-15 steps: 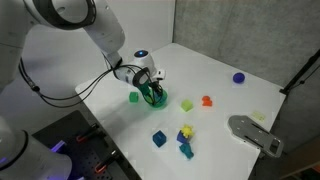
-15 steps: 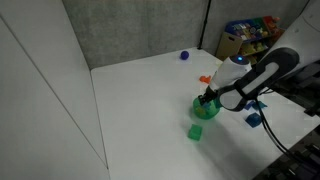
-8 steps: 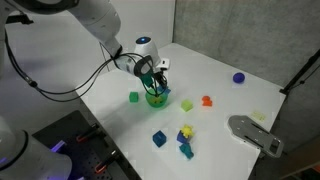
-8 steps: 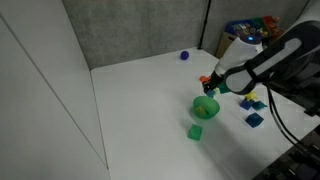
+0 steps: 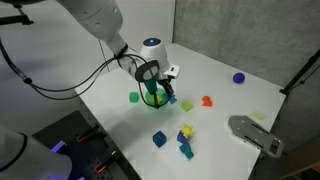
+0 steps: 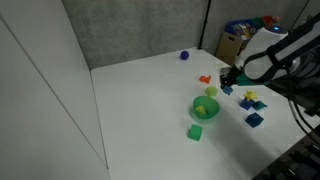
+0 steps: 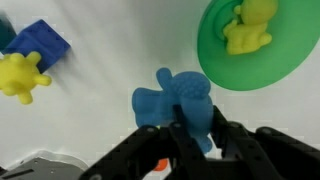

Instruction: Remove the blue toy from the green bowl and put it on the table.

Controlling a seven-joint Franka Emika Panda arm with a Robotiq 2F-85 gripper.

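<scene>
At the far left of the wrist view, a yellow figure [image 7: 20, 75] and a blue cube [image 7: 40, 47] are lying on the white surface [image 7: 110, 40], out of the way of the work. In the middle, the blue toy [image 7: 172, 100], which looks more like a lumpy little figure than a clean block, is hanging in the air. The jaws are clenching its lower end, so it is sticking out ahead of them and touching nothing else. I judge this one-ended hold to be shallow, leaving the toy free to tilt or slip. To the right, the green bowl [image 7: 255, 50] is sitting on the surface with only a yellow toy [image 7: 250, 25] inside. The blue toy is already outside its rim and over bare surface, presumably being carried to a free spot for setting down. Half a second ago, in an exterior view, the jaws were hovering right over the green bowl [image 6: 197, 104]. Now they are standing higher and off to its side, leaving it uncovered.
</scene>
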